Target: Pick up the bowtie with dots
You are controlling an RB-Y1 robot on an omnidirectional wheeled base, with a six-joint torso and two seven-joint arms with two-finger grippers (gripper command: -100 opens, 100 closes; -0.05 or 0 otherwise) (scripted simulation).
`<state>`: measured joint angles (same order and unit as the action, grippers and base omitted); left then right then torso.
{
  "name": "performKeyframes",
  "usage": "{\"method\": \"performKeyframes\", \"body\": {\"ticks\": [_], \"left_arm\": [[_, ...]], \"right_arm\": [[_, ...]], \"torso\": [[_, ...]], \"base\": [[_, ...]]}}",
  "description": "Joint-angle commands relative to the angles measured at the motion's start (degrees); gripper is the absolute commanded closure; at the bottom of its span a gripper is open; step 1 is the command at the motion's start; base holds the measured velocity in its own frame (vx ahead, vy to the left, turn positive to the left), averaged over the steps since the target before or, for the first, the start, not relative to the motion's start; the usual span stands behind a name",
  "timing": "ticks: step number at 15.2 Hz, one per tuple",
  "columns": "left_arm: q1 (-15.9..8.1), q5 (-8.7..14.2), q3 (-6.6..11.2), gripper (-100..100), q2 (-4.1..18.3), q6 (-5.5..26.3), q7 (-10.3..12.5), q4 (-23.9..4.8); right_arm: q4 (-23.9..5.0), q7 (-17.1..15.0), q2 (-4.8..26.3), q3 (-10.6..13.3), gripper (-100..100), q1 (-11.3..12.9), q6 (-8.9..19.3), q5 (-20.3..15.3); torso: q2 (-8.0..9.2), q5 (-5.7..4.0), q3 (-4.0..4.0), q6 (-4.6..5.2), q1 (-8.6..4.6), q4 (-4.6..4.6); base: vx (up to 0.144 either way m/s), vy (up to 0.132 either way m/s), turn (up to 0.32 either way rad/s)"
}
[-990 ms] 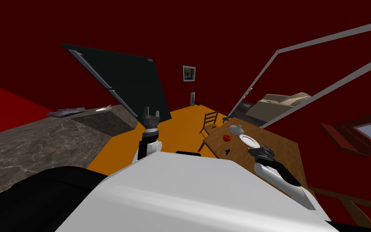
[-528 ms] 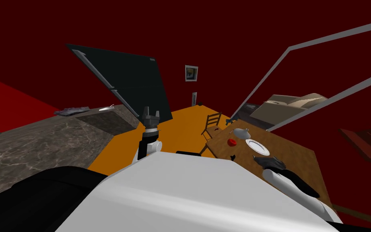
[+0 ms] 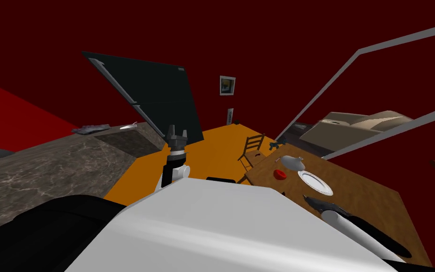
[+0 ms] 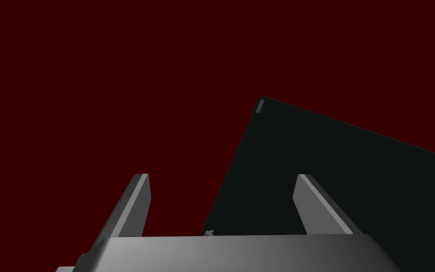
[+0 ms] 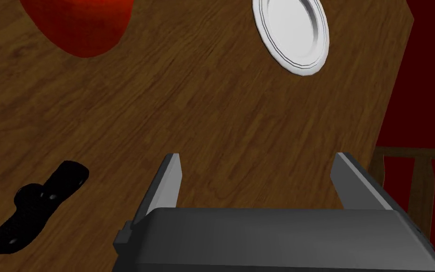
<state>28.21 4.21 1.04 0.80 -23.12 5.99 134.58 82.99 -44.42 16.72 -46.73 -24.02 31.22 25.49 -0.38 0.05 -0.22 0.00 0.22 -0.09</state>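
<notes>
The bowtie point(image 5: 37, 208) is black with a few pale dots. It lies flat on the brown wooden table point(image 5: 212, 108), off to one side of my right gripper point(image 5: 257, 156) and level with its body. That gripper is open over bare wood, with nothing between its fingers. In the head view the right gripper point(image 3: 313, 202) hovers over the table point(image 3: 372, 198), just on the near side of the white plate point(image 3: 314, 182). My left gripper point(image 3: 176, 130) is raised in front of my chest, and its wrist view shows the left gripper point(image 4: 222, 175) open and empty.
A red object point(image 5: 77, 23) and the white plate point(image 5: 291, 33) sit on the table ahead of the right gripper. A grey teapot-like vessel point(image 3: 293, 163) stands farther back. A wooden chair point(image 3: 252, 146) stands at the table's far end. A stone counter point(image 3: 46, 165) and dark fridge point(image 3: 155, 94) are on the left.
My whole head view has swung, so the table and its dishes have slid right and down in the picture. The right gripper stays over the table near the plate. The left arm is unchanged.
</notes>
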Motion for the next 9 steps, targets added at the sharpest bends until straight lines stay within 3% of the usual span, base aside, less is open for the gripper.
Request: {"method": "performKeyframes", "body": {"ticks": [1, 2, 3, 5, 6, 9], "left_arm": [[0.0, 0.0, 0.00, 0, 0.0, 0.0, 0.0, 0.0], [0.0, 0.0, 0.00, 0, 0.0, 0.0, 0.0, 0.0], [0.0, 0.0, 0.00, 0, 0.0, 0.0, 0.0, 0.0], [0.0, 0.0, 0.00, 0, 0.0, 0.0, 0.0, 0.0], [0.0, 0.0, 0.00, 0, 0.0, 0.0, 0.0, 0.0], [0.0, 0.0, 0.00, 0, 0.0, 0.0, 0.0, 0.0]], "right_arm": [[-2.2, -1.9, 0.5, -1.6, -100, 0.3, 2.9, 1.3], [-2.2, -1.9, 0.5, -1.6, -100, 0.3, 3.2, 1.3], [-3.6, -4.2, 0.5, -3.7, -100, 0.3, 5.5, 2.7], [-4.3, -4.2, 0.5, -3.7, -100, 0.3, 6.3, 2.7], [-6.0, -6.4, 0.5, -5.8, -100, 0.4, 8.6, 4.1], [-8.3, -8.5, 0.5, -7.8, -100, 0.4, 12.1, 5.4]], "torso": [[0.00, 0.00, 0.00, 0.00, 0.00, 0.00], [-0.02, 0.00, -0.01, -0.01, 0.01, 0.00], [0.04, 0.00, 0.02, 0.00, 0.00, 0.00], [0.04, -0.01, 0.02, 0.00, -0.03, 0.01], [0.10, 0.00, 0.05, 0.00, -0.06, 0.02], [0.00, -0.02, 0.00, -0.01, -0.08, 0.00]], "base": [[0.113, 0.034, 0.069], [0.075, 0.026, 0.022], [0.086, 0.026, 0.061], [0.077, 0.014, 0.046], [0.084, 0.008, 0.052], [0.108, 0.010, 0.075]]}}
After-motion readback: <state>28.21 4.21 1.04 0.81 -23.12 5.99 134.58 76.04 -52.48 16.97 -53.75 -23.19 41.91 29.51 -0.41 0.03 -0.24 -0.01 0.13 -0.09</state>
